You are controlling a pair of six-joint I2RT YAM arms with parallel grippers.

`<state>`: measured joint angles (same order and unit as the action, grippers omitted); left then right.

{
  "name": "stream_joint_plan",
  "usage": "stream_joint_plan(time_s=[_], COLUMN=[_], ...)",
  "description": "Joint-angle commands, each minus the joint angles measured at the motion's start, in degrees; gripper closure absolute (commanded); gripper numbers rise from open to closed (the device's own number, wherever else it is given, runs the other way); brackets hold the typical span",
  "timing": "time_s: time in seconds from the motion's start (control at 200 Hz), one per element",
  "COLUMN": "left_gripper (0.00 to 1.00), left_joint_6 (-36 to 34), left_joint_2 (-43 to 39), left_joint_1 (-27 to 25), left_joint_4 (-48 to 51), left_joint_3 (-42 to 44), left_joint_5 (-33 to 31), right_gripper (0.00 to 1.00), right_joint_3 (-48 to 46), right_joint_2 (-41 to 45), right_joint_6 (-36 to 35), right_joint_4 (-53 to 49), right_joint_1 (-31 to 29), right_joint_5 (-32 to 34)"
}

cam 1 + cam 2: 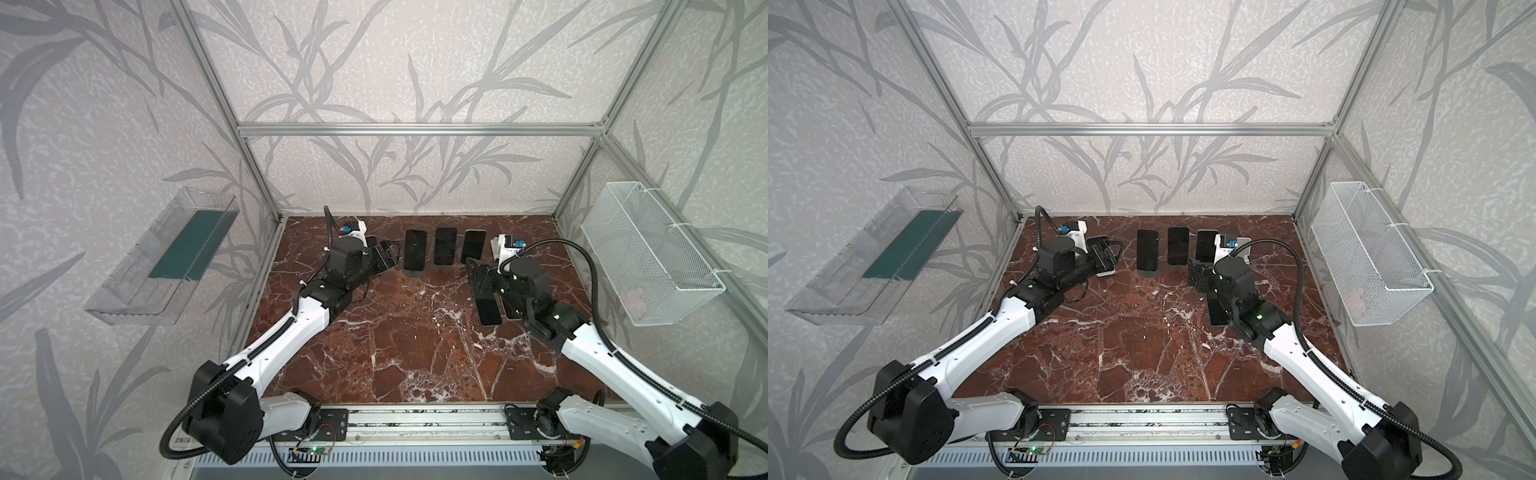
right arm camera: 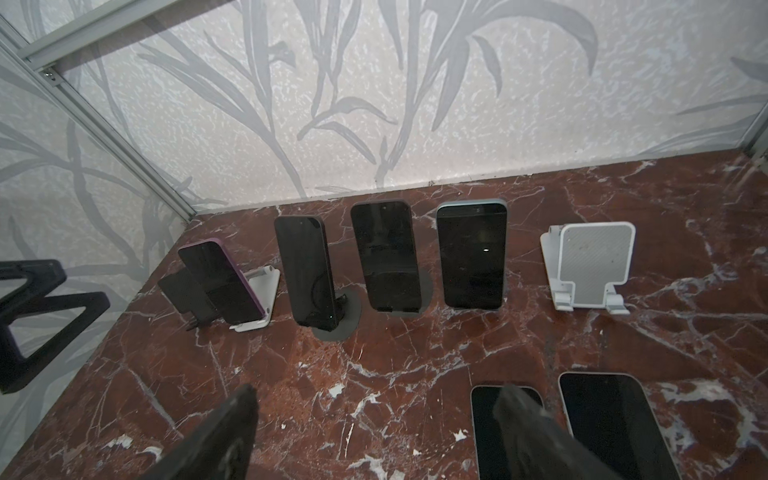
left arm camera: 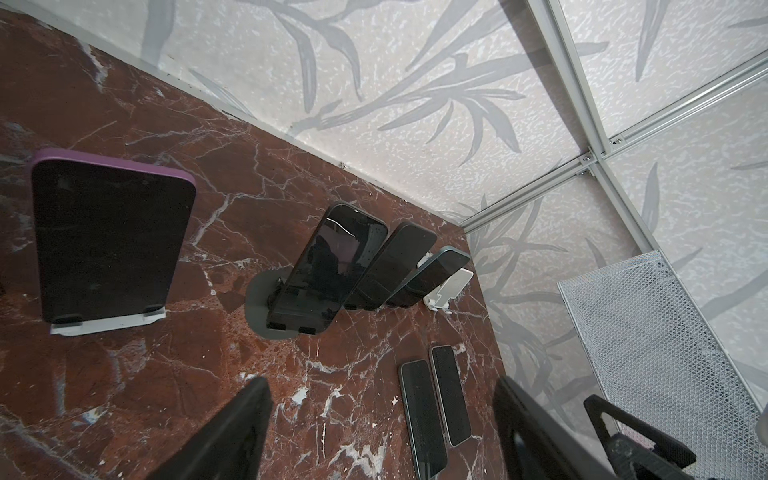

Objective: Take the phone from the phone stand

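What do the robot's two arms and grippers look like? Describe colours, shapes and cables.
The left arm and right arm have white shells between boxy black joints, each trailed by a black ribbed cable. The left gripper and right gripper are black with tapering fingers. A white-and-blue unit sits at each wrist.

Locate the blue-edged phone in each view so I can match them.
In a top view: blue-edged phone, rightmost standing phone.
In a top view: likewise rightmost standing.
Left wrist: farthest standing phone, beside the empty white stand.
Right wrist: next to that stand.
Shared landmark: two flat phones in front.
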<state>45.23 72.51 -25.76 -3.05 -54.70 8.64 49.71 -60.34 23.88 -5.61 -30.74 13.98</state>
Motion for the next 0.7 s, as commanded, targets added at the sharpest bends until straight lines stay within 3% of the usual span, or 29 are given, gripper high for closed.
stream_joint_plan(time_s=[0.0, 0.31, 0.445, 0.695], left_gripper=[0.16, 0.16, 0.16, 0.18], left_joint_6=[0.05, 0.91, 1.42, 2.23], left_joint_2=[0.25, 0.41, 0.35, 1.07], left_joint_1=[0.18, 0.85, 1.48, 1.95], left_joint_4=[-0.12, -0.55, -0.68, -1.85], left_joint_3=[0.12, 0.03, 0.12, 0.39], left_joint_5=[-1.92, -0.70, -0.55, 0.80], right_gripper=[0.07, 0.00, 0.01, 0.01], right_joint_3=[2.44, 16.32, 23.23, 36.73], right_joint_2=[-3.37, -21.74, -30.86, -44.43], right_joint_6=[-0.97, -2.40, -3.35, -4.62], right_joint_4=[-3.96, -6.26, -6.73, -10.81], right_joint_1=[3.62, 13.95, 15.33, 15.63], right_joint_5=[-1.72, -7.67, -10.00, -7.88])
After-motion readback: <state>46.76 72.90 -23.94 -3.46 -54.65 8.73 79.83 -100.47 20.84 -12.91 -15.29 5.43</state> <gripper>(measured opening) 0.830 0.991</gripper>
